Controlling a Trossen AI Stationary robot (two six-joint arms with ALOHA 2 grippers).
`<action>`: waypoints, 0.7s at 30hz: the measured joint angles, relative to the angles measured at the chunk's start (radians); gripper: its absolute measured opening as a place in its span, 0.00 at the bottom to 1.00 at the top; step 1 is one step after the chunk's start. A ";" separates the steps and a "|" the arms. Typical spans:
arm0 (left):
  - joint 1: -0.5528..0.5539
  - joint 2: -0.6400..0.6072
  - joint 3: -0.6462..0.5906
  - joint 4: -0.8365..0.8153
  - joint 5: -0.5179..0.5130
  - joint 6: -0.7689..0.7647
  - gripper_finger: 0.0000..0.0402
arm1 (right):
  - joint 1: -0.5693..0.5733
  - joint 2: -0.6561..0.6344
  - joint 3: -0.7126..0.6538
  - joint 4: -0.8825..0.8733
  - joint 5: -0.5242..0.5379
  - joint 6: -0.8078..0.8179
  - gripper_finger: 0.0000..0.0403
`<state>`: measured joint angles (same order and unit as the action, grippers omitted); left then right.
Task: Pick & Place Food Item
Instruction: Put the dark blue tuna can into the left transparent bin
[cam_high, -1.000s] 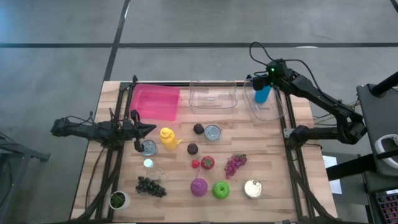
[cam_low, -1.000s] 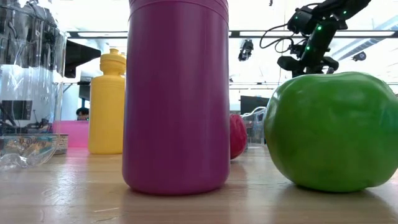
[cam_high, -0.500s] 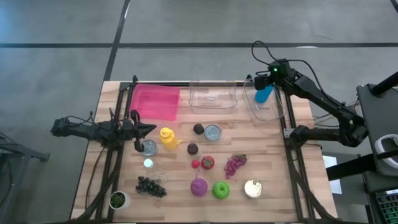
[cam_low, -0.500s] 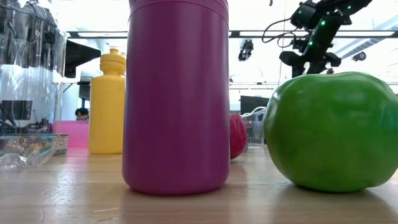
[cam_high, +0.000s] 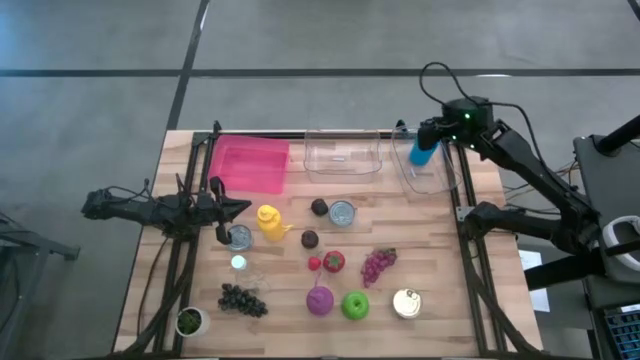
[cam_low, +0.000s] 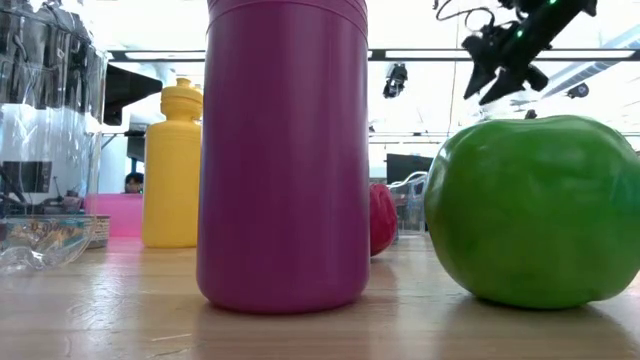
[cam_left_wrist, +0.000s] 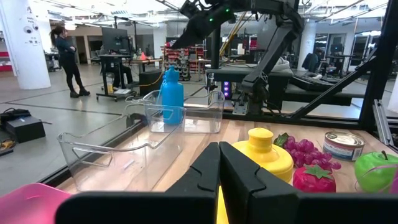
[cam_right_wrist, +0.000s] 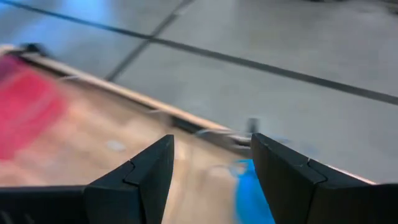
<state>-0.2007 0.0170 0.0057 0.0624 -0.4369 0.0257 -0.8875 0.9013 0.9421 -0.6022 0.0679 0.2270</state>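
Right gripper (cam_high: 432, 128) raised above the far right clear bin (cam_high: 428, 178), fingers (cam_right_wrist: 137, 180) about half open and holding nothing. Blue bottle (cam_high: 423, 153) standing upright inside that bin, directly below the parted fingers; seen from the left wrist as a blue bottle (cam_left_wrist: 172, 94) upright behind the clear wall. Middle clear bin (cam_high: 344, 157) and pink bin (cam_high: 249, 163) along the same far edge, neither holding anything visible.

Left gripper (cam_high: 228, 208) parked raised at the table's left side, fingers (cam_left_wrist: 208, 171) pressed together on nothing, just beside the yellow bottle (cam_high: 269, 221) and a small can (cam_high: 240, 236).

Remaining items spread over the near half of the table: purple bottle (cam_high: 319, 300), green apple (cam_high: 355, 304), strawberry (cam_high: 334, 261), red grapes (cam_high: 377, 264), dark grapes (cam_high: 242, 299), tin can (cam_high: 406, 303).

Risks, as judged from this arrangement: bottle tall and narrow, hence prone to toppling if clipped by a fingertip during withdrawal; bin light and thin-walled, hence liable to slide or tip if caught by the arm. Crowded near-side items likely to be knocked together on any low sweep toward a further pick.
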 joint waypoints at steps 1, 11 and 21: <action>0.000 0.000 0.000 0.000 0.000 0.000 0.03 | 0.000 -0.009 0.000 0.000 -0.041 -0.003 0.52; 0.000 0.000 0.000 0.000 0.000 0.000 0.03 | 0.069 -0.114 -0.001 -0.035 -0.174 -0.096 0.51; 0.000 0.000 0.000 0.000 0.000 0.000 0.03 | 0.267 -0.166 -0.019 -0.027 -0.174 -0.182 0.36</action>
<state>-0.2008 0.0170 0.0059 0.0620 -0.4366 0.0257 -0.6206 0.7349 0.9231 -0.6294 -0.1059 0.0450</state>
